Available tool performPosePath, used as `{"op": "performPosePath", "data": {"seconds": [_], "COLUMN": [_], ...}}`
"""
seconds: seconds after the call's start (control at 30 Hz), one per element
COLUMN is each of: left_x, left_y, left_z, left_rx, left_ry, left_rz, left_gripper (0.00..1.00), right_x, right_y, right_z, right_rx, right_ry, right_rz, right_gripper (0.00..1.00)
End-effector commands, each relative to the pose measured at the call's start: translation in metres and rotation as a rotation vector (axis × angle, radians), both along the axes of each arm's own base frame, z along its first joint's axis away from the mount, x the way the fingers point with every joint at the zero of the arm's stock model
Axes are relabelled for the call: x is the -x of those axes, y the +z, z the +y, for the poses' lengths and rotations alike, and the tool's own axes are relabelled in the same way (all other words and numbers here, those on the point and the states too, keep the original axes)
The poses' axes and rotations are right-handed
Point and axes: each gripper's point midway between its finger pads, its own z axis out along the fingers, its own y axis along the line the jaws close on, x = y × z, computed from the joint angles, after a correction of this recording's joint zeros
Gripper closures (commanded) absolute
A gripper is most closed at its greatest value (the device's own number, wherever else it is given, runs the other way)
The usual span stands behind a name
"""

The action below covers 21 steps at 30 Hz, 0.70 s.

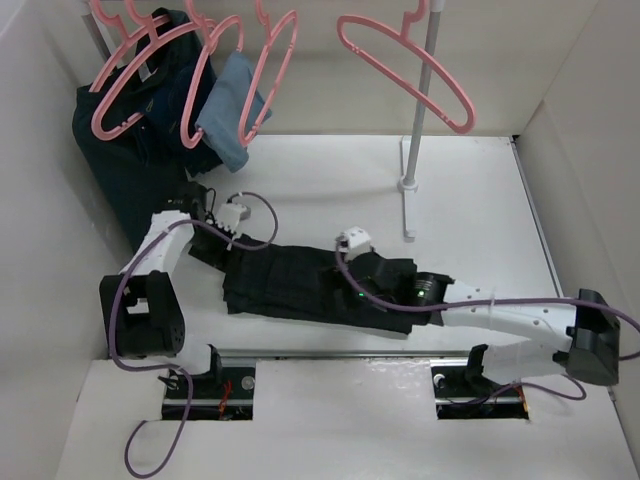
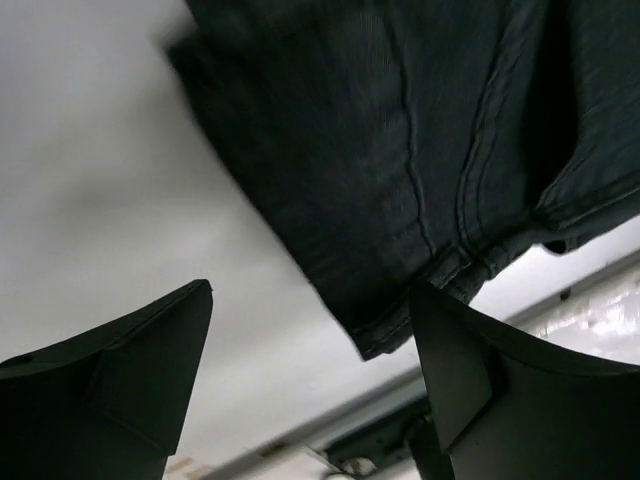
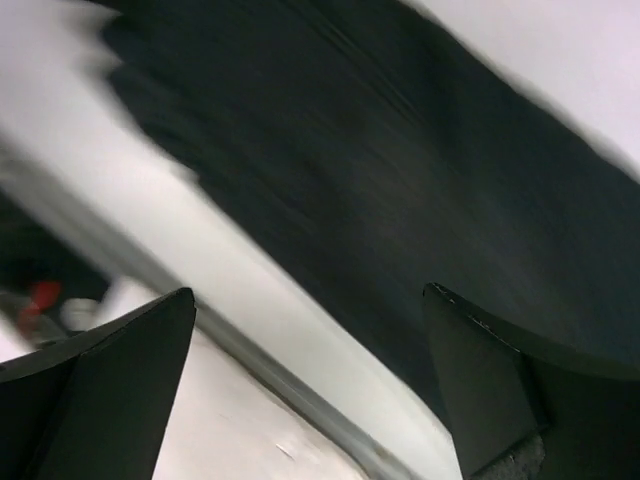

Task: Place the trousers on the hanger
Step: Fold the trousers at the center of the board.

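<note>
White table [image 1: 480, 200] w/ white walls on three sides. At the back a rack pole [image 1: 424, 110] stands on its foot, w/ pink hangers strung across the top. Far-left hangers carry a navy garment [image 1: 130, 150] and a light-blue cloth [image 1: 232, 110]. The hanger [image 1: 463, 120] at right, by the pole, is bare.

Trousers [image 1: 300, 285] lie folded in a long black strip on the table's near-centre, close to the front rail and well apart from the hanger.

L gripper [image 1: 210, 215] sits at the strip's left end, up by the navy garment. In the left wrist view the L gripper [image 2: 310, 360] has its fingers [image 2: 130, 370] spread, w/ nothing between them. A seamed, stitched edge of the trousers [image 2: 400, 130] lies just ahead, near the right-hand finger; contact can't be told.

R gripper [image 1: 365, 275] is well above the strip's right half. In the right wrist view the R gripper [image 3: 310, 370] has its fingers [image 3: 500, 380] wide apart and grasps nothing. The trousers [image 3: 400, 180] run blurred across the view under them, w/ bare table showing between the fingers.
</note>
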Motion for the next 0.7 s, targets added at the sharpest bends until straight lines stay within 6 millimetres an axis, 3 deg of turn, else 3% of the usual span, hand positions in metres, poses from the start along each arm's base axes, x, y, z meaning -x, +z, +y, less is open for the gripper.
{"op": "performPosePath", "data": {"seconds": [0.0, 0.07, 0.1, 0.13, 0.2, 0.27, 0.3, 0.4, 0.43, 0.5, 0.57, 0.67], "left_x": [0.023, 0.021, 0.020, 0.022, 0.021, 0.023, 0.026, 0.033, 0.039, 0.046, 0.055, 0.063], "left_y": [-0.029, -0.040, -0.043, -0.048, -0.051, -0.055, -0.057, -0.062, -0.065, -0.066, -0.072, -0.083], "left_z": [0.006, 0.008, 0.005, 0.002, -0.002, -0.004, -0.008, -0.006, -0.002, 0.012, 0.024, 0.033], "left_rx": [-0.062, -0.087, -0.085, -0.086, -0.085, -0.086, -0.061, -0.086, -0.106, -0.185, -0.247, -0.314], "left_ry": [0.030, 0.047, 0.048, 0.036, 0.034, 0.024, 0.019, 0.005, -0.003, 0.000, -0.001, -0.003], "left_rz": [0.097, 0.105, 0.108, 0.122, 0.114, 0.124, 0.134, 0.152, 0.169, 0.165, 0.158, 0.158], "left_gripper": [0.22, 0.19, 0.19, 0.19, 0.25, 0.42, 0.63, 1.00, 1.00, 1.00, 1.00, 1.00], "right_x": [0.002, -0.010, -0.007, -0.011, -0.018, -0.025, -0.031, -0.037, -0.043, -0.057, -0.071, -0.079], "right_y": [-0.055, -0.066, -0.083, -0.073, -0.084, -0.076, -0.077, -0.082, -0.084, -0.088, -0.086, -0.111], "right_z": [-0.084, -0.124, -0.147, -0.158, -0.182, -0.189, -0.201, -0.220, -0.230, -0.226, -0.206, -0.199], "right_rx": [0.001, -0.021, 0.011, -0.055, -0.108, -0.187, -0.204, -0.203, -0.206, -0.198, -0.240, -0.180], "right_ry": [-0.356, -0.509, -0.569, -0.606, -0.696, -0.725, -0.785, -0.873, -0.919, -0.885, -0.777, -0.749], "right_rz": [0.252, 0.288, 0.306, 0.294, 0.329, 0.319, 0.330, 0.351, 0.363, 0.359, 0.353, 0.396], "right_gripper": [0.00, 0.00, 0.00, 0.00, 0.00, 0.00, 0.00, 0.00, 0.00, 0.00, 0.00, 0.00]}}
